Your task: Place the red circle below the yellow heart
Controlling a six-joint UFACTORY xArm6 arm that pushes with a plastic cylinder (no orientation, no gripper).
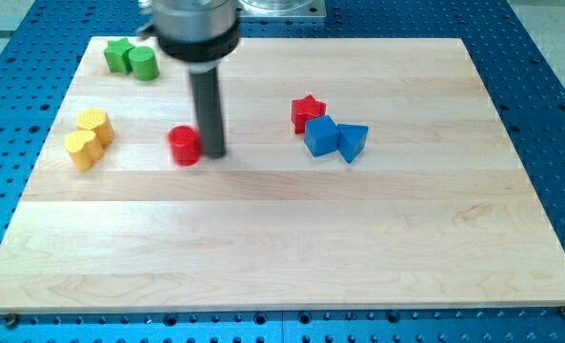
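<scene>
The red circle [184,146] sits on the wooden board [292,238] left of centre. My tip [213,152] stands right beside it, touching or almost touching its right side. Two yellow blocks lie near the board's left edge: the lower one [82,150] looks like the yellow heart, the upper one [96,126] a hexagon. The red circle is to the right of the yellow blocks, about level with them.
A green star [119,55] and a green cylinder [143,63] sit at the view's top left. A red star [307,111], a blue cube [321,135] and a blue triangle [352,142] cluster right of centre. A blue perforated table surrounds the board.
</scene>
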